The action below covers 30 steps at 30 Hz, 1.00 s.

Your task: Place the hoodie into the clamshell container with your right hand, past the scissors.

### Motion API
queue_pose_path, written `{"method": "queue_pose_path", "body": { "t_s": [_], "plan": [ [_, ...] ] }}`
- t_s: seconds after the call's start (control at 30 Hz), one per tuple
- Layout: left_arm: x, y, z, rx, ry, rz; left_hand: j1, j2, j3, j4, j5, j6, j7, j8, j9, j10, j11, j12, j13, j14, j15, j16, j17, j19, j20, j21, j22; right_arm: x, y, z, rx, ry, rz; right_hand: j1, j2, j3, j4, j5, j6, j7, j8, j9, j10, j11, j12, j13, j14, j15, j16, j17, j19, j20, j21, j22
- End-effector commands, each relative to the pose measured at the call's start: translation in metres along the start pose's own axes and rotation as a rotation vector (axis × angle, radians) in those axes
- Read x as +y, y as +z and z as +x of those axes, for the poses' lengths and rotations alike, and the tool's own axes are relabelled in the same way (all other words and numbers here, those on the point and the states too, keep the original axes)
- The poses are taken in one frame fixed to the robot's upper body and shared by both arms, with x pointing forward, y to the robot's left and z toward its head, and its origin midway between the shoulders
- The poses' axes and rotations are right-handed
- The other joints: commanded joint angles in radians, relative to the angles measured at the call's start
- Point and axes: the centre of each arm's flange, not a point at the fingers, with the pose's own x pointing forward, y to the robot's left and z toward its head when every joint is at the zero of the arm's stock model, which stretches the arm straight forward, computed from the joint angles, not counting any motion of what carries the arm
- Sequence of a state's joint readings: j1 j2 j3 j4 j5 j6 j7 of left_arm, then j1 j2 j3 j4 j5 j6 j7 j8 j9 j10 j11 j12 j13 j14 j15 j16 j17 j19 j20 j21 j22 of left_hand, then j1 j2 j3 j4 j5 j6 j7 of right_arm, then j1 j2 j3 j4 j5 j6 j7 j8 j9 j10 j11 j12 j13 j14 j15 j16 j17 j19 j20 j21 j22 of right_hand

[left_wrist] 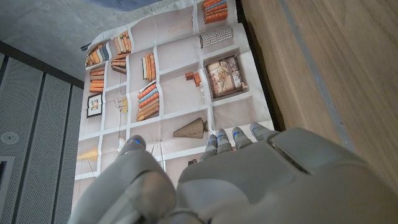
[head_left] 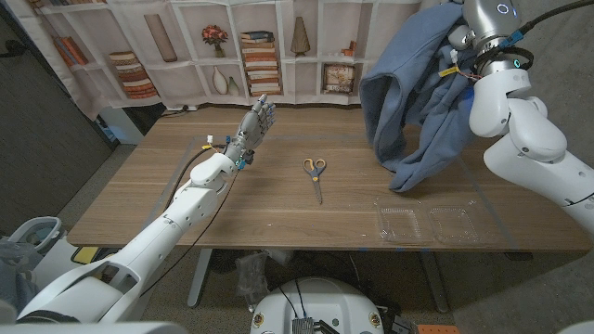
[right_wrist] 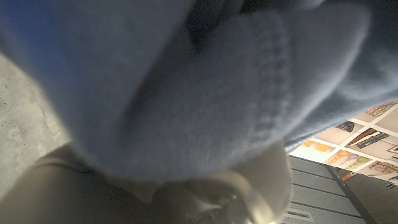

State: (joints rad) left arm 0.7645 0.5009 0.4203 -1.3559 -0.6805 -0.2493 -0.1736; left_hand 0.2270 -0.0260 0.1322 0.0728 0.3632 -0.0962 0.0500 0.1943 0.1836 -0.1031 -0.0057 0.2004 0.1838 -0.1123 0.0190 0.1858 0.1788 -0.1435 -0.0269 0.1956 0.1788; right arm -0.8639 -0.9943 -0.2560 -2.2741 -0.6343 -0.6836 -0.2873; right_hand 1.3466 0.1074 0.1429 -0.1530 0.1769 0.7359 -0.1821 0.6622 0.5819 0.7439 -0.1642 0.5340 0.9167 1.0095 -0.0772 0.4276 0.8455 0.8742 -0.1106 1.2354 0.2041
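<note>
A printed bookshelf backdrop (head_left: 232, 56) hangs behind the wooden bench (head_left: 278, 199). The left hand (head_left: 255, 121) stands raised above it, fingers spread, holding nothing. Scissors (head_left: 315, 173) lie mid-bench, the clear clamshell container (head_left: 427, 223) open near the front edge. The right hand (head_left: 464, 60), mostly hidden in cloth, grips the blue hoodie (head_left: 418, 93), which hangs above the bench.

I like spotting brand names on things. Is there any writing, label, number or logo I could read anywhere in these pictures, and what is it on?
No text can be read in any view.
Printed bookshelf backdrop: the book spines and the framed picture are too small to read.
Scissors, hoodie and clamshell container: no label shows.
Left hand: coloured tags at the wrist, too small to read.
</note>
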Motion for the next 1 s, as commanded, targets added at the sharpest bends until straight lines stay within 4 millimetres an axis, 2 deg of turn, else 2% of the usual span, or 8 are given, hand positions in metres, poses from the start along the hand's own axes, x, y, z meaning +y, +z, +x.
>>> {"method": "queue_pose_path", "body": {
  "t_s": [0.03,1.0],
  "plan": [
    [-0.003,0.0,0.002,0.003,-0.01,-0.001,0.011,0.0,-0.002,0.0,0.006,0.002,-0.001,0.002,0.003,-0.006,0.0,0.0,0.003,-0.011,0.0,0.001,0.004,-0.009,-0.003,0.005,0.003,-0.021,0.008,0.005,-0.01,-0.033,-0.018,-0.012,0.043,0.052,0.041,0.007,0.005,0.003,0.004,0.005,0.017,-0.001,-0.002,0.003,0.082,-0.148,0.008,0.002,0.004,-0.119,0.007,0.001],
    [-0.008,-0.004,0.004,0.001,-0.021,-0.01,0.013,0.003,-0.007,0.0,0.006,0.001,0.0,0.002,0.003,-0.008,0.0,-0.001,0.003,-0.012,0.002,0.001,0.004,-0.01,-0.004,0.005,0.003,-0.07,0.021,0.002,-0.015,-0.097,-0.027,-0.015,0.042,0.049,0.038,0.007,0.007,0.0,0.003,0.006,0.023,-0.007,-0.01,0.011,0.079,-0.147,0.014,0.003,0.006,-0.119,0.006,-0.002]
  ]
}}
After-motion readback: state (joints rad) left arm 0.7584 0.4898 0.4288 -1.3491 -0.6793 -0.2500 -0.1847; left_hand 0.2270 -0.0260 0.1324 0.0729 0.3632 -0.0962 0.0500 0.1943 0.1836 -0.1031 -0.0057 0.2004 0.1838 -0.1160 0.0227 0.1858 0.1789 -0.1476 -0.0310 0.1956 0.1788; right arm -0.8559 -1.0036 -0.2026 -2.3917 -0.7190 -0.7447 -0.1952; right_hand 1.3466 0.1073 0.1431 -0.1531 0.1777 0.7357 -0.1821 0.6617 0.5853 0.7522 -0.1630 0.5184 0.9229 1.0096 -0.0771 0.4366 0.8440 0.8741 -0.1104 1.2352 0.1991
